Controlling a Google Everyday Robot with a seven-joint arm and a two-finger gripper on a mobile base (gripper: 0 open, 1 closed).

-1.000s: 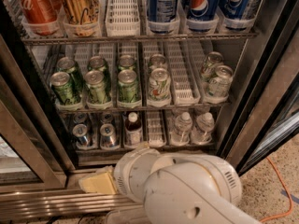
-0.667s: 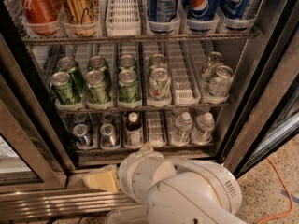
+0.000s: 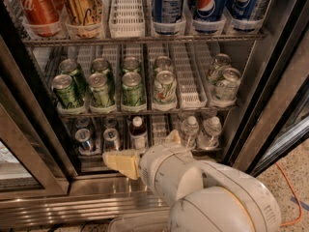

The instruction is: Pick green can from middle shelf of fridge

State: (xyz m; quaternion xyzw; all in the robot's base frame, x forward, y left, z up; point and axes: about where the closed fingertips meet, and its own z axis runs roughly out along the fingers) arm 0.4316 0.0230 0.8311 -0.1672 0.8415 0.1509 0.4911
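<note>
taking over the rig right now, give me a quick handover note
Hand: low in front of the fridge, level with the bottom rack, not at any can.
Green cans: upright in the three left lanes of the middle shelf, none lifted.
Done: nothing picked yet.
Left: raise the hand to the middle shelf, grip a front green can, draw it out.

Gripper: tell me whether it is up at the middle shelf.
No, the gripper hangs low before the bottom rack, below the middle shelf and clear of the green cans.
</note>
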